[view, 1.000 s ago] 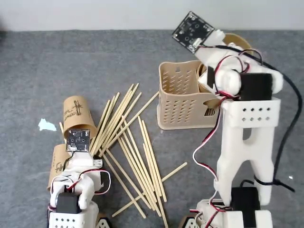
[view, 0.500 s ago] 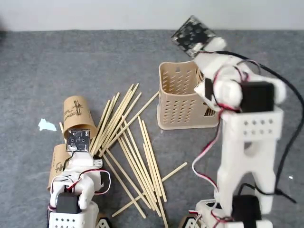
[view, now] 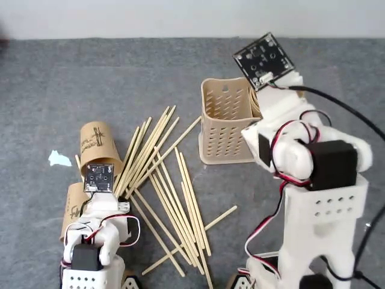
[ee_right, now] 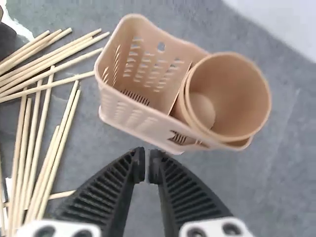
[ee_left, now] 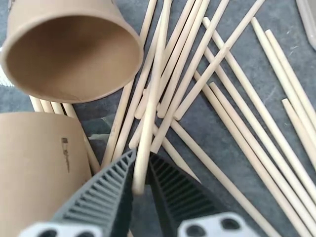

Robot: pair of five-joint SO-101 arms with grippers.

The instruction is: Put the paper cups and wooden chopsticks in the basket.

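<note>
Many wooden chopsticks (view: 162, 174) lie fanned out on the grey table between the arms. Two paper cups lie on their sides at the left: one (view: 99, 141) with its mouth showing in the left wrist view (ee_left: 69, 49), the other (view: 72, 208) beside the left arm. My left gripper (ee_left: 140, 173) is shut on one chopstick (ee_left: 153, 98) close to those cups. The beige slotted basket (view: 225, 129) stands at centre right with nested paper cups (ee_right: 227, 94) in one end. My right gripper (ee_right: 147, 163) hangs shut and empty just in front of the basket (ee_right: 133, 79).
A small pale blue scrap (view: 59, 158) lies on the table left of the cups. The right arm's body (view: 319, 180) rises right of the basket. A light wall (view: 120, 18) borders the table at the back.
The right arm has drawn back from over the basket toward its base, its wrist board shifting right. The left arm and the chopsticks have not moved.
</note>
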